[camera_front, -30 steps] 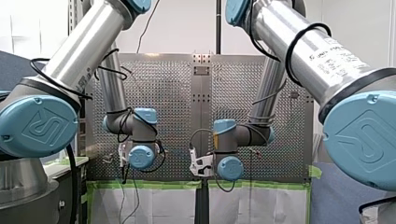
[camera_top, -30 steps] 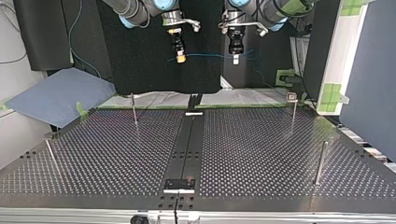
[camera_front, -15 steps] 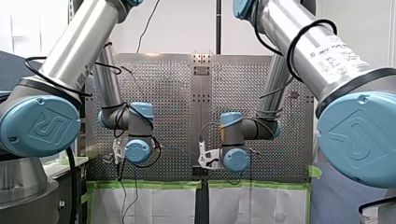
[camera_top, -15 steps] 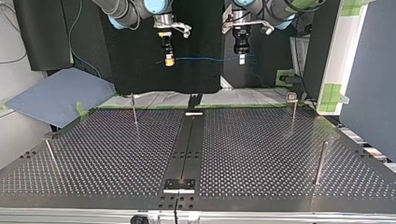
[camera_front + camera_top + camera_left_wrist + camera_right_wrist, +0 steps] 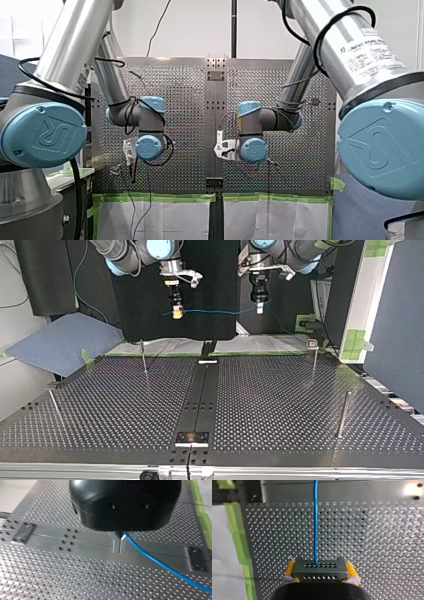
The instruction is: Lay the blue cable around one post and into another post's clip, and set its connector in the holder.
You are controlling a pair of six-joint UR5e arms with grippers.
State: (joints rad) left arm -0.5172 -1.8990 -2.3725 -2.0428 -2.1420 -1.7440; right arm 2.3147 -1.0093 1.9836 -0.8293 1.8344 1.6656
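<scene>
Since a second ago the grippers have spread further apart, and the blue cable (image 5: 215,311) is stretched longer between them. Right gripper (image 5: 321,572): yellow pads clamped on the perforated grey block connector (image 5: 320,568), cable running straight ahead. Left gripper (image 5: 119,545): thin metal fingers pinched onto the cable, which trails off beside it. Four slim metal posts (image 5: 143,356) stand on the perforated table (image 5: 125,405), well below both.

Cable (image 5: 215,310) spanning between my left jaws and my right jaws, high over the table (image 5: 280,405), posts (image 5: 343,415) along its sides.
</scene>
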